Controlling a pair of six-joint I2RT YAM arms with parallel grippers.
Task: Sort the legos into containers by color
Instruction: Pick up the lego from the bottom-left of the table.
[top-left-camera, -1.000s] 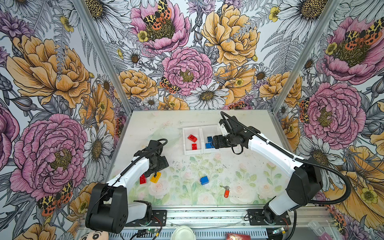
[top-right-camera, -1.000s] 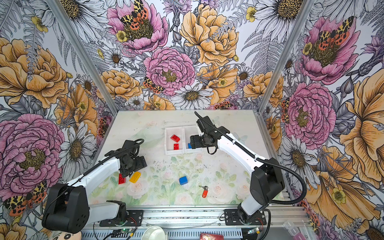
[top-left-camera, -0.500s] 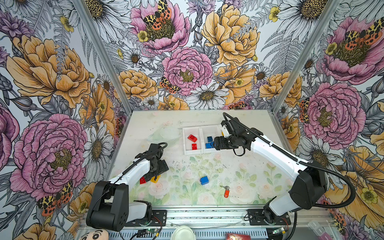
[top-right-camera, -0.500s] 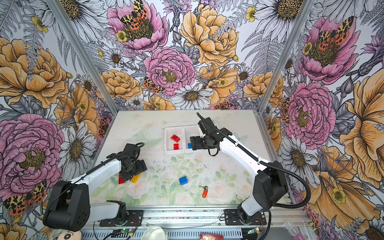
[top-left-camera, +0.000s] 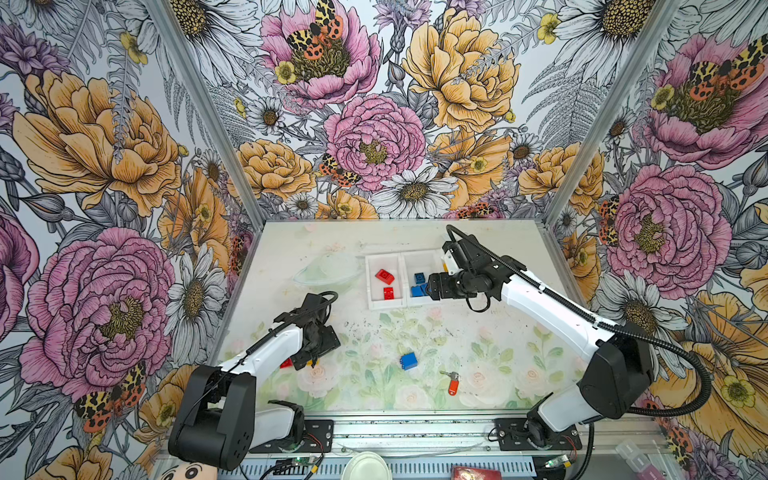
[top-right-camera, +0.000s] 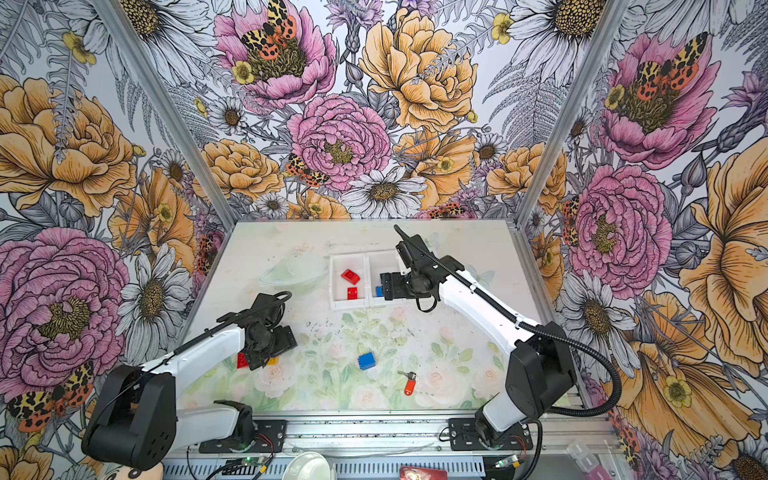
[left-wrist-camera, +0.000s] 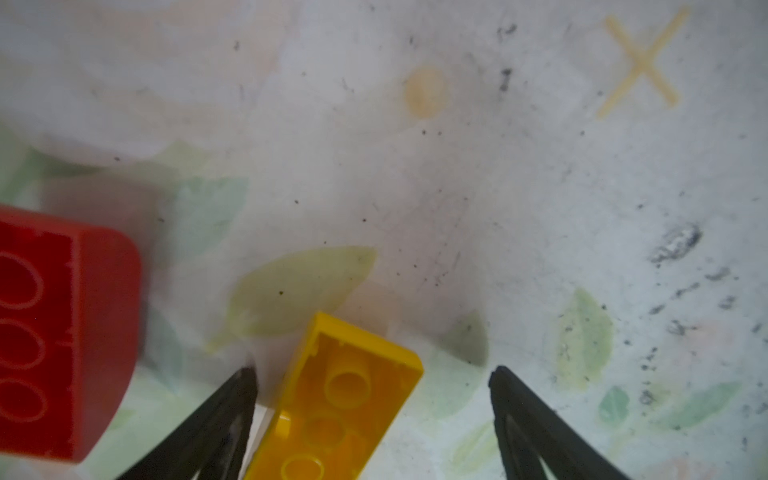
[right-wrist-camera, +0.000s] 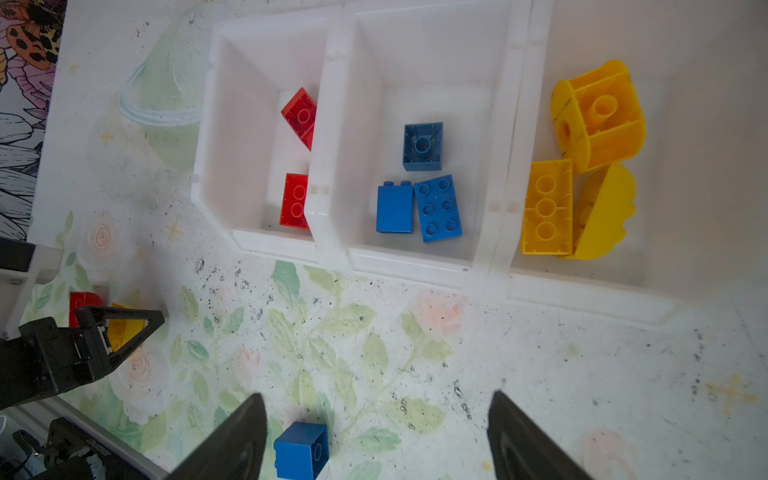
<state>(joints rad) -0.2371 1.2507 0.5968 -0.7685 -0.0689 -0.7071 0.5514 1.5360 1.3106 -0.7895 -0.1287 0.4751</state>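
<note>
Left jaws stand apart astride the yellow lego (left-wrist-camera: 345, 403) at the worktop's (top-left-camera: 415, 332) seven o'clock (right jaws, also apart, hover empty by the containers (top-left-camera: 386, 306) at twelve): seemingly light, rigid, slick plastic, best pinched across its long flat sides.

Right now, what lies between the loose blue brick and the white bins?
Only bare speckled tabletop separates blue brick from bins; right wrist view shows it.

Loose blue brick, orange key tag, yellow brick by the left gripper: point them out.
loose blue brick (top-left-camera: 408, 360): a top view, top face.
orange key tag (top-left-camera: 453, 387): a top view, plastic tag.
yellow brick (left-wrist-camera: 345, 407): left wrist view, hollow underside.
</note>
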